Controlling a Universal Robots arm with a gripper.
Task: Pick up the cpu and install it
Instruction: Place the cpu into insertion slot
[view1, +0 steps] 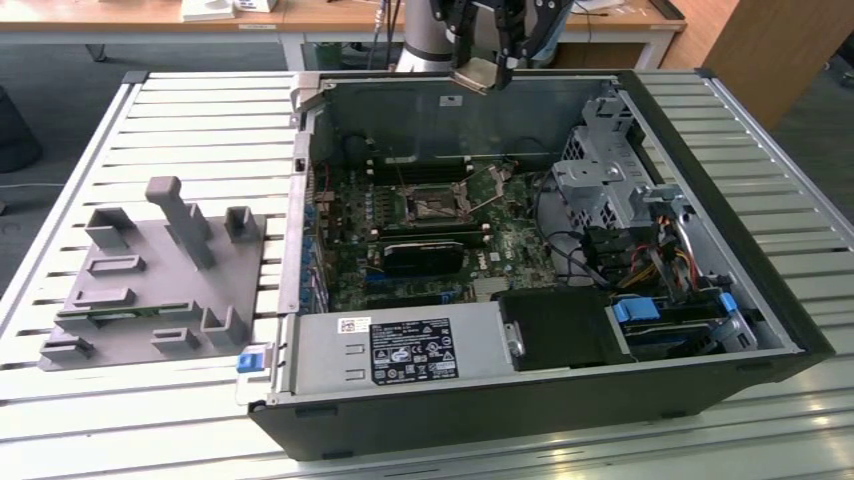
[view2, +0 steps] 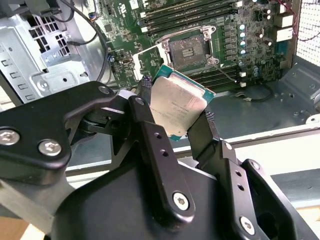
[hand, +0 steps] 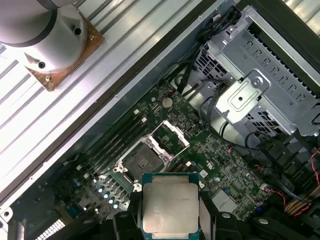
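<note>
Cpu (view2: 176, 105) gripped by edges in claw (view2: 174, 117), above case (view1: 534, 410).

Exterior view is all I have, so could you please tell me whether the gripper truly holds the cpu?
Observer: Yes; in both wrist views the gripper is shut on the cpu, a finger on each of two opposite edges.
Operator: Thank you. Which face is showing?
Observer: Its silvery metal top faces both wrist cameras.
Operator: And the socket, please?
Observer: In the first wrist view the socket lies bare, its metal frame swung open, apart from the cpu.
</note>
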